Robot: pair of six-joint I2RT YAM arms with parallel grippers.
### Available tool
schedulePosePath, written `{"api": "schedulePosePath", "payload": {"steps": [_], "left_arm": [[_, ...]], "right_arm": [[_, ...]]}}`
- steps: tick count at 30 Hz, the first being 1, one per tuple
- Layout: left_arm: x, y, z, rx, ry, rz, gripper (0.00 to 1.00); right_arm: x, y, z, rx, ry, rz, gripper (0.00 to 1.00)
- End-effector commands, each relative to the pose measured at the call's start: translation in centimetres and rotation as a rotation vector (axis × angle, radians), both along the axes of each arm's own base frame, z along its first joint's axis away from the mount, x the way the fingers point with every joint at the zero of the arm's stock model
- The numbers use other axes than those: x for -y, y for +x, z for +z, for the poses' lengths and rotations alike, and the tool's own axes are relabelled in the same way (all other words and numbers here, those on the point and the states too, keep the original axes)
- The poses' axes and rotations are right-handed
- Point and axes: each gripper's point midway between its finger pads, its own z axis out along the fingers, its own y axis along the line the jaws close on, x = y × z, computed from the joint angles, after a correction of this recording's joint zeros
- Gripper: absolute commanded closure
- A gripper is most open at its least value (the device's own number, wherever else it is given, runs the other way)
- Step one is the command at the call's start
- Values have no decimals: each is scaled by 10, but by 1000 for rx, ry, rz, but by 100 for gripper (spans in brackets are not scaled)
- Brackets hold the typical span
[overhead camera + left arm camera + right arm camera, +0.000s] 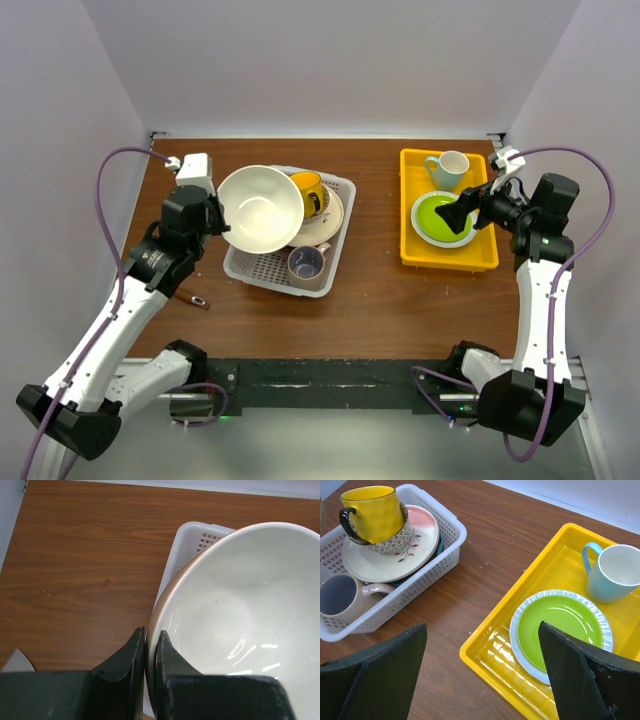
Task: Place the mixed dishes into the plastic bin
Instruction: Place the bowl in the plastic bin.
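Holding the big cream bowl (260, 208) by its rim, the left gripper (145, 650) is pinched tight on it, with the bowl tilted over the left end of the white bin (255, 272). A yellow mug (310, 188), plates and a beige mug (305, 262) sit in there too. Looks like the drop-off step to me: lower it gently beside the stack, then let go. Right gripper (480, 665) hangs wide open over the yellow tray (412, 255), holding nothing.
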Motion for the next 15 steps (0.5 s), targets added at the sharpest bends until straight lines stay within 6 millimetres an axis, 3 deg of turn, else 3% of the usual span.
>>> {"api": "schedulePosePath", "payload": {"steps": [1, 7, 15], "left_arm": [[6, 11, 63, 227, -305, 48, 100], [-6, 13, 27, 137, -343, 118, 100], [-3, 12, -17, 29, -384, 134, 100]], "right_arm": [[-1, 1, 4, 25, -3, 15, 3], [-1, 0, 5, 28, -4, 15, 3], [0, 1, 4, 26, -3, 15, 3]]}}
